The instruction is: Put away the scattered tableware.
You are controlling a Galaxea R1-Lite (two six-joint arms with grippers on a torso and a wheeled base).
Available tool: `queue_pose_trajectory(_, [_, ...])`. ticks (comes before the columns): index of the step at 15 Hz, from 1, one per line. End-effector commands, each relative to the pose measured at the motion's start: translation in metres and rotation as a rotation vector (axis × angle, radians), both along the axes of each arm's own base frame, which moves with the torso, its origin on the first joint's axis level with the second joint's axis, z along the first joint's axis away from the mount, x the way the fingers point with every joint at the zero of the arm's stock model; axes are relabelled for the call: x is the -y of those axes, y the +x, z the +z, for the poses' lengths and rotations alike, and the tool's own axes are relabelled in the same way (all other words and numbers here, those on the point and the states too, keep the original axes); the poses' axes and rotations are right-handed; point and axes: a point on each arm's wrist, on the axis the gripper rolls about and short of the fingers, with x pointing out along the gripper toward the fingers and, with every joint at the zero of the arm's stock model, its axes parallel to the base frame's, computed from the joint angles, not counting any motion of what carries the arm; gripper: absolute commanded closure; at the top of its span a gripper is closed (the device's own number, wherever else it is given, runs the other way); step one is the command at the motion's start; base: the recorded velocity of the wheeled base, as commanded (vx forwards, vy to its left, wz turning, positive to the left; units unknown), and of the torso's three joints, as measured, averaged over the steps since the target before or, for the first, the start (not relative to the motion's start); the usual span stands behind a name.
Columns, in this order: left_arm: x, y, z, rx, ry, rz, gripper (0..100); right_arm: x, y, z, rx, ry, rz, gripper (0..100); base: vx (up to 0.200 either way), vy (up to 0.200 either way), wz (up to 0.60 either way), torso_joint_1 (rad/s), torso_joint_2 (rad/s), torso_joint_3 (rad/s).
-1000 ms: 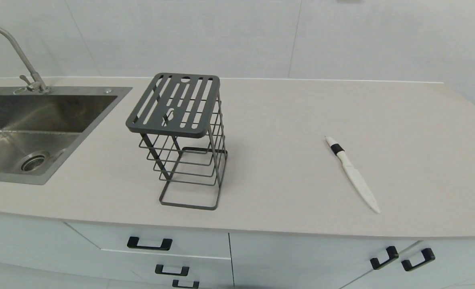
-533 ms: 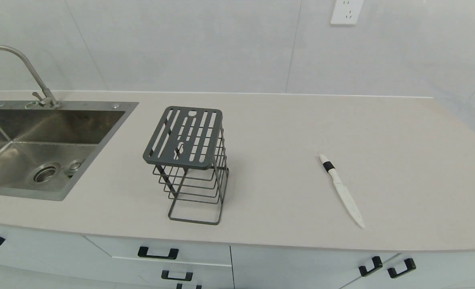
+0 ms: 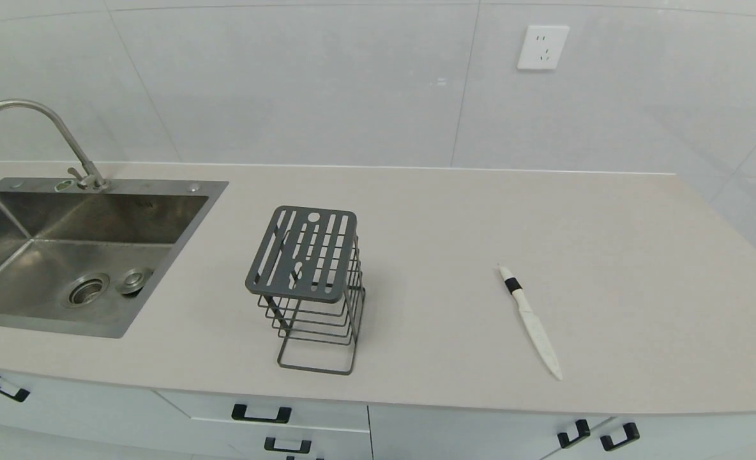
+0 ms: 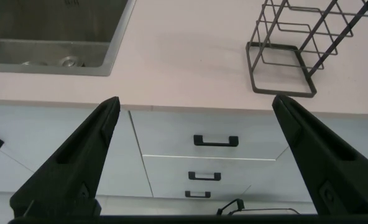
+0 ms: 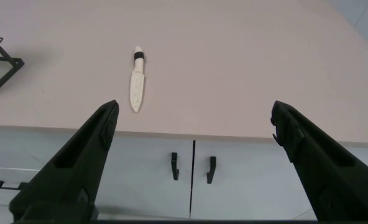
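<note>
White black-banded knife (image 3: 530,321) lies untouched at three o'clock of the dark slotted wire rack (image 3: 308,287); only the view drew back, left gripper (image 4: 196,102) and right gripper (image 5: 195,107) gaping empty.

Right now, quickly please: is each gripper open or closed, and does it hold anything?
Left gripper: open, holding nothing.
Right gripper: open, holding nothing.
</note>
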Motion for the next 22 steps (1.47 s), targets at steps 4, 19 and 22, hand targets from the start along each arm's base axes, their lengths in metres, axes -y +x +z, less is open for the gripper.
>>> queue_pose_trajectory(4, [0.0000,0.0001,0.0000,-0.001,-0.001,0.000,0,0.0000,0.0001,0.0000,-0.001,0.000,-0.001,0,0.000,0.000,0.00,0.008,-0.02,-0.009])
queue_pose_trajectory(19, [0.0000,0.0001,0.0000,-0.001,0.001,-0.003,0,0.0000,0.0001,0.0000,-0.001,0.000,-0.001,0,0.000,0.000,-0.12,0.000,0.00,0.000])
queue_pose_trajectory(22, [0.0000,0.0001,0.0000,-0.001,0.001,-0.001,0,0.0000,0.0001,0.0000,-0.001,0.000,0.001,0,0.000,0.000,0.00,0.000,0.00,0.000])
